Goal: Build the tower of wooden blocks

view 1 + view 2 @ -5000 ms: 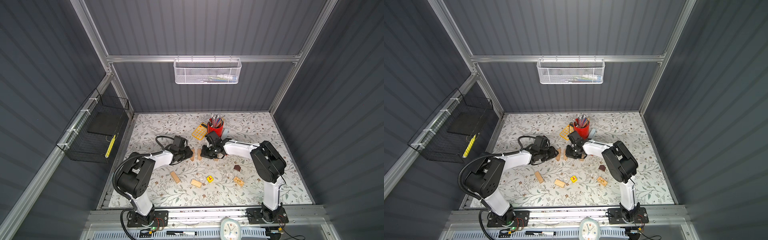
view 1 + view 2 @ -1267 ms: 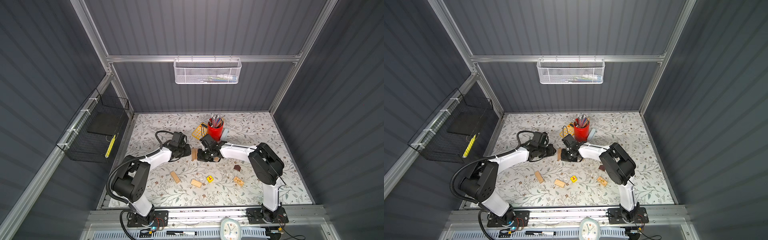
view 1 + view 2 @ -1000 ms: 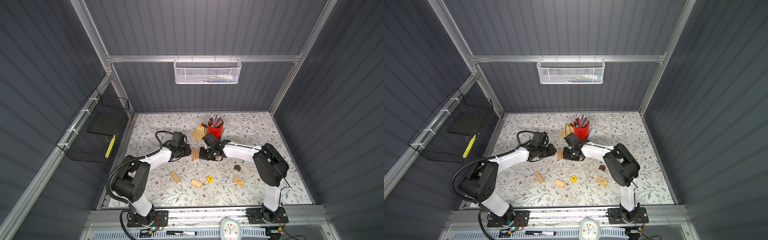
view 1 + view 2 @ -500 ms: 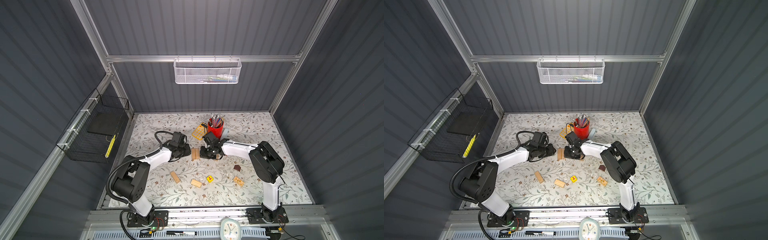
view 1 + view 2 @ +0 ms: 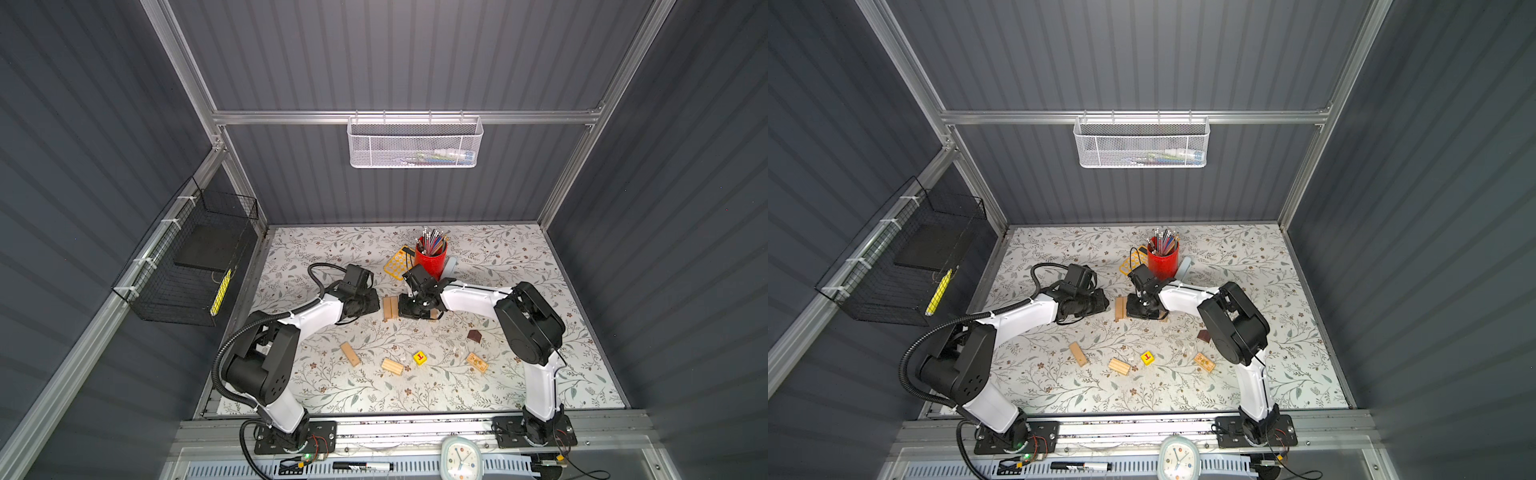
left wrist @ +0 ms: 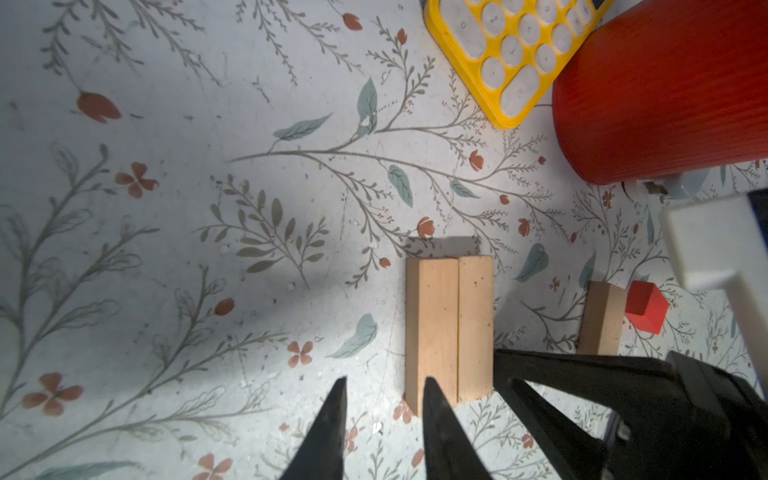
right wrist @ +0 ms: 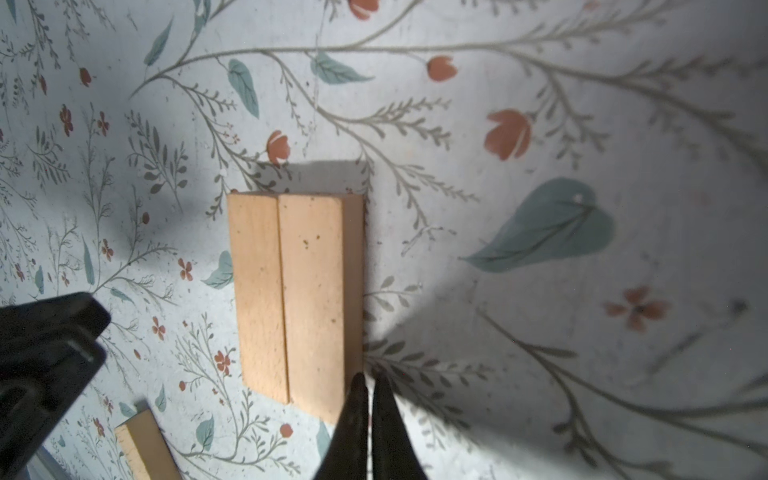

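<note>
Two pale oblong wood blocks (image 5: 390, 307) (image 5: 1121, 308) lie flat, side by side and touching, at mid-table. My left gripper (image 5: 377, 306) (image 6: 385, 380) sits at their left, slightly open with nothing between its fingers; one fingertip (image 6: 430, 384) overlaps the near end of a block (image 6: 432, 332). My right gripper (image 5: 401, 311) (image 7: 365, 380) is shut and empty, its tips against the outer side of the pair (image 7: 311, 299). A red cube (image 6: 646, 307) and another tan block (image 6: 602, 318) lie behind the right gripper. No stack stands.
Near the front lie a plain tan block (image 5: 350, 354), a ridged block (image 5: 392, 367), a yellow lettered cube (image 5: 420, 357), a holed block (image 5: 477, 362) and a dark brown roof piece (image 5: 474, 336). A red pencil cup (image 5: 431, 257) and a yellow calculator (image 5: 398, 262) stand just behind the grippers.
Five seconds ago the two blocks lay apart between the grippers; now they lie pressed together. Over the last second the right gripper shifted slightly beside them; the left arm barely moved.
</note>
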